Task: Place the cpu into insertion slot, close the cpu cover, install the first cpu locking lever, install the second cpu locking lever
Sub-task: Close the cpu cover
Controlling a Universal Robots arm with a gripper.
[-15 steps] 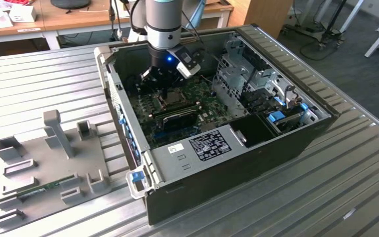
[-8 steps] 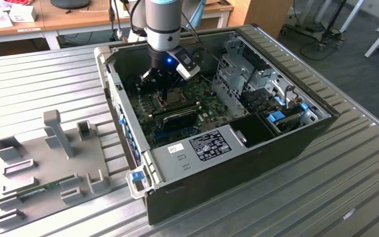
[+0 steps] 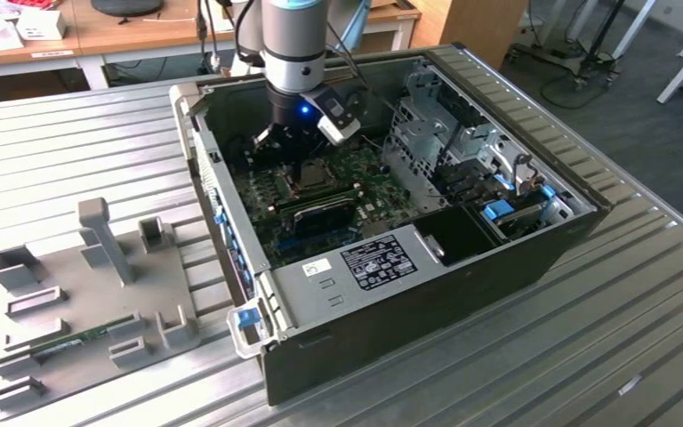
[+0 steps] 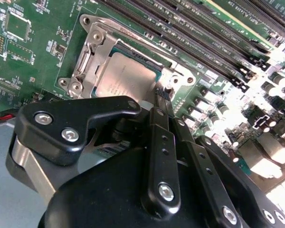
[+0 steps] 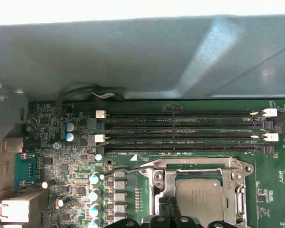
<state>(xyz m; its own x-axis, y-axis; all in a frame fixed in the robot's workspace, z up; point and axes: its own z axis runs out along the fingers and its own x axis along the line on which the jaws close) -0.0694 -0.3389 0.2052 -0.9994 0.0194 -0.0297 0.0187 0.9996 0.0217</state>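
The arm reaches down into an open black computer case (image 3: 437, 294) that lies on a ribbed, silvery metal worktop (image 3: 626, 311). The gripper (image 3: 280, 142) hangs low over the green motherboard (image 3: 354, 191).

In the second wrist view the gripper (image 4: 161, 97) shows as glossy black jointed links with round bolt heads. Its fingers (image 4: 162, 123) are drawn narrow, tapering together to a thin tip just beside one corner of the socket. Nothing is pinched between them.

The cpu (image 4: 126, 78) sits flat inside the insertion slot (image 5: 199, 174). Its top is a dull, brushed grey square with faint print. The cpu cover (image 4: 92, 57), a thin bright steel frame with a cut-out centre, lies down around the chip, and its stamped edges catch the light.

In the first wrist view a slim bent wire lever (image 5: 128, 169) runs along one edge of the cover (image 5: 194, 167); whether it is latched cannot be told.

Long dark memory slots (image 5: 180, 130) with white end clips run parallel beside the socket, and small shiny cylindrical capacitors (image 5: 70, 132) stand on the board nearby.

On the worktop, at the exterior view's left, lies a matte grey fixture tray (image 3: 92, 294) with upright blocks.
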